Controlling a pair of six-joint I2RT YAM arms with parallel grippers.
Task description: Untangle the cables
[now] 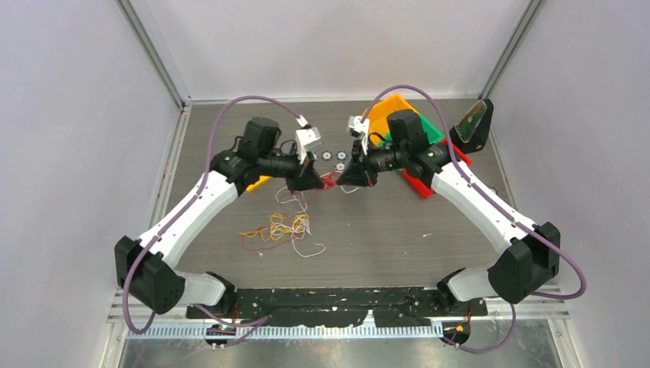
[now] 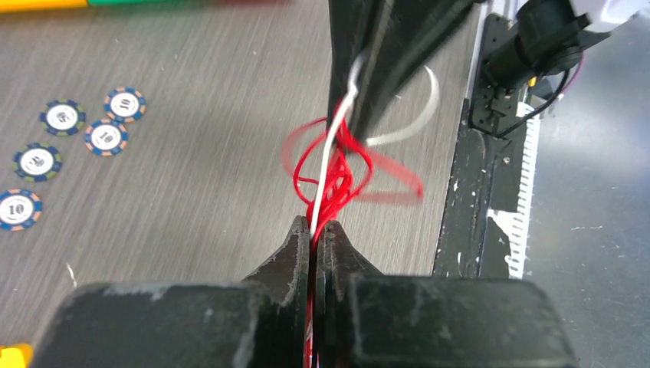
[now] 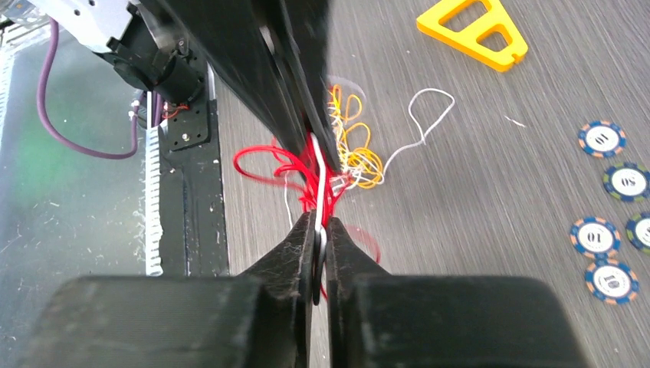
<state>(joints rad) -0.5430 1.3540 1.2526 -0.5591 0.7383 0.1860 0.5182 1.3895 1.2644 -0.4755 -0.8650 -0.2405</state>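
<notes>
Overhead and wrist views of two arms meeting tip to tip above the table. The left gripper had its fingers pressed together on the red-and-white tangle; in the left wrist view a red strand ran down between the pads, and the white strand rose from the tips toward 12 o'clock. The right gripper likewise pinched the same tangle, with white and red strands clamped together between its closed fingers. The tangle hung in the short gap between the two grippers, its red loops blurred in both wrist views. At 7 o'clock from it in the overhead view, a loose bundle of yellow-orange, white and red cables lay on the table, with thin strands trailing up toward the left gripper. Poker chips lay flat on the table just at 12 o'clock from the tangle. A yellow triangular frame lay at 1 o'clock in the right wrist view, apart from the cables.
</notes>
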